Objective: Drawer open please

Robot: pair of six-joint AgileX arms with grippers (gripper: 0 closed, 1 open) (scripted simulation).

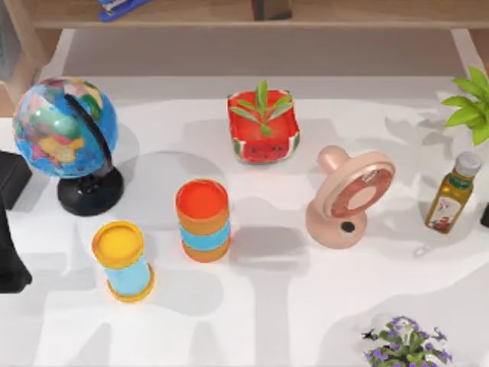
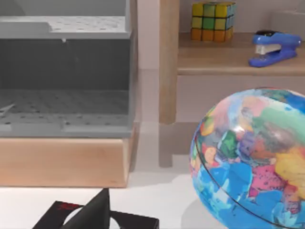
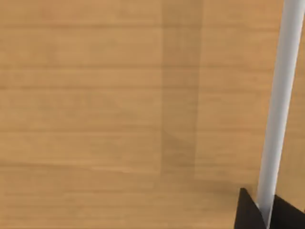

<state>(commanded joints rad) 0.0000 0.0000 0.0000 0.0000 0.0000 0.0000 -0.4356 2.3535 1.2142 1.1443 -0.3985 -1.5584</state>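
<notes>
Right hand [image 3: 264, 212] astride white handle [image 3: 281, 95], facing wood panel [image 3: 95, 95].

Left arm [image 1: 11, 229] sits at the table's left edge, right end effector [image 3: 267, 212] clamped.

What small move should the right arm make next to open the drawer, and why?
Probably pull straight back, away from the wooden drawer front. The right gripper appears closed on the white handle, touching it on both sides. The left gripper sits idle by the globe.
</notes>
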